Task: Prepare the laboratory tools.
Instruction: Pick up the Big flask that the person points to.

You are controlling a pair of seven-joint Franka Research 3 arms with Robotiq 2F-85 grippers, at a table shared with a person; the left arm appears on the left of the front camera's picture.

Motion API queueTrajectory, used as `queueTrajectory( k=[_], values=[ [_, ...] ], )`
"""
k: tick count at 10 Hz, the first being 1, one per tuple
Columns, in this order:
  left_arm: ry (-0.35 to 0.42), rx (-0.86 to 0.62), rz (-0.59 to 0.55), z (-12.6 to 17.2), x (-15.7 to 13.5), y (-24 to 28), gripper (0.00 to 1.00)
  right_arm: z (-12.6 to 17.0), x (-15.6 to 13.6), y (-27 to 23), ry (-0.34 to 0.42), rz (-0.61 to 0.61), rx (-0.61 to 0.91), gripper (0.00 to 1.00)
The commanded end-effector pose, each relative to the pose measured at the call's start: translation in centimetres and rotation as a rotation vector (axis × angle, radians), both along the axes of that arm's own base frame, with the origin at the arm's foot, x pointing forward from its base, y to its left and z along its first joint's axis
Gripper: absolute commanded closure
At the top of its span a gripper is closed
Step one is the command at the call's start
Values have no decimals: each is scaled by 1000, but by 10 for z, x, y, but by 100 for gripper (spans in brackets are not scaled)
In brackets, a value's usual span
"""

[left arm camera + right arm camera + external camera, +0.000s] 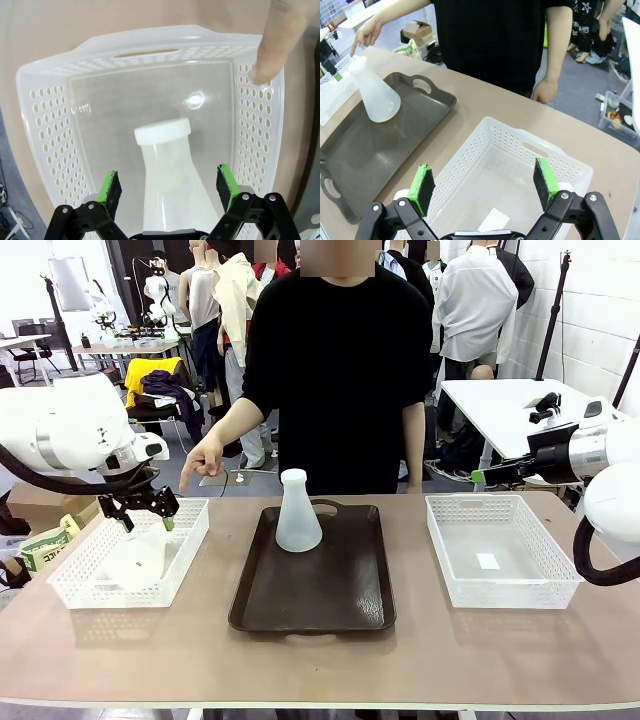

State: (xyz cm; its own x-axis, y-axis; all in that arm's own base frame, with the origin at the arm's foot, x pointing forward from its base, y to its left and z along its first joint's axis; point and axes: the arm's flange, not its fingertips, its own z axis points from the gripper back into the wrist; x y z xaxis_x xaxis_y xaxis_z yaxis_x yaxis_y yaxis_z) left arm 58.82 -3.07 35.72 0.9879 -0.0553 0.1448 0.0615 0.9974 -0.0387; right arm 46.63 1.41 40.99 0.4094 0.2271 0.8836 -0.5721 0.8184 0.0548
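Observation:
One frosted white conical flask (298, 512) stands upright at the back of the dark brown tray (330, 600); the right wrist view has this flask (375, 92) on the tray (365, 150) too. A second flask (132, 560) lies on its side in the left white basket (75, 585). My left gripper (148, 524) hangs open just above it, and in the left wrist view the flask (167, 170) lies between the spread green pads (109, 187) of that gripper (169, 182), untouched. My right gripper (484, 187) is open over the right basket (565, 165), nothing in it.
The person stands at the far side, one hand (203, 460) pointing a finger (272, 50) at the left basket's far rim, the other hand (543, 91) hanging by the table edge. The right basket (505, 590) holds a small white label.

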Motion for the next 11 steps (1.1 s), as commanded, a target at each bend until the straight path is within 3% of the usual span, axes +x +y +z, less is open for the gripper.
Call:
queueTrajectory(
  k=[1,8,11],
  values=[
    [-20,23,14,-6,13,-3,0,1,-1,1,8,1,5,0],
    [25,30,19,-25,24,-6,3,1,-1,1,8,1,5,0],
    [47,45,20,-28,26,-9,55,1,-1,1,8,1,5,0]
  ],
)
